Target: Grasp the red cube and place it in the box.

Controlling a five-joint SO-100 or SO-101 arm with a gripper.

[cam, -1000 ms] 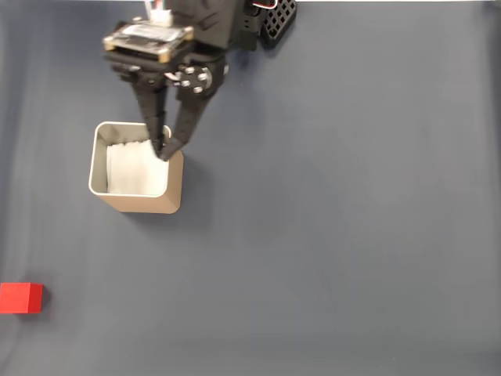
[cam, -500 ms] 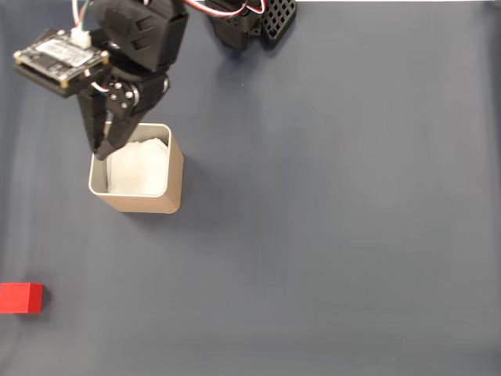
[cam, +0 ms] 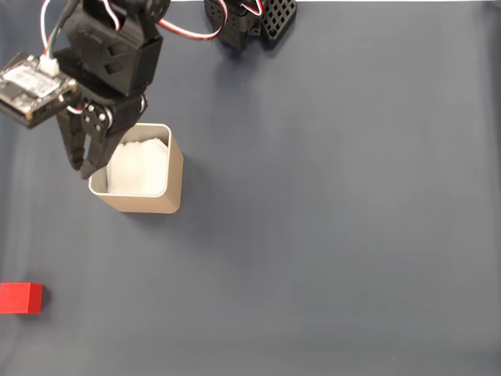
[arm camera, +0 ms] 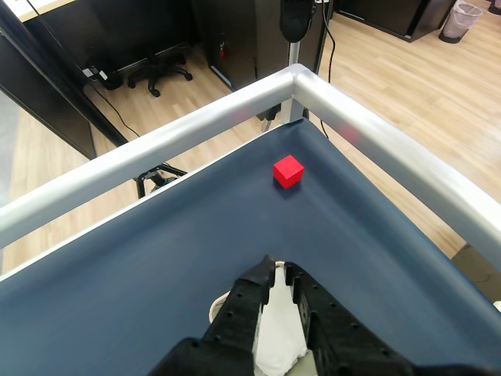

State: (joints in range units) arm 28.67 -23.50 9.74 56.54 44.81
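Observation:
The red cube (cam: 21, 298) lies at the far left edge of the dark blue table in the fixed view, well below the box; in the wrist view the red cube (arm camera: 288, 171) sits near the table's far corner. The tan box (cam: 176, 176) with white lining stands upper left. My black gripper (cam: 81, 167) hangs over the box's left rim, fingers together and empty. In the wrist view the gripper (arm camera: 277, 268) points toward the cube, with white lining showing below it.
The arm's black base (cam: 250, 19) sits at the top edge of the fixed view. A silver rail (arm camera: 376, 149) frames the table's corner in the wrist view, with wooden floor and office chairs beyond.
The arm has swung left in the fixed view, from the box's right rim across to its left rim. Cube and box have stayed put.

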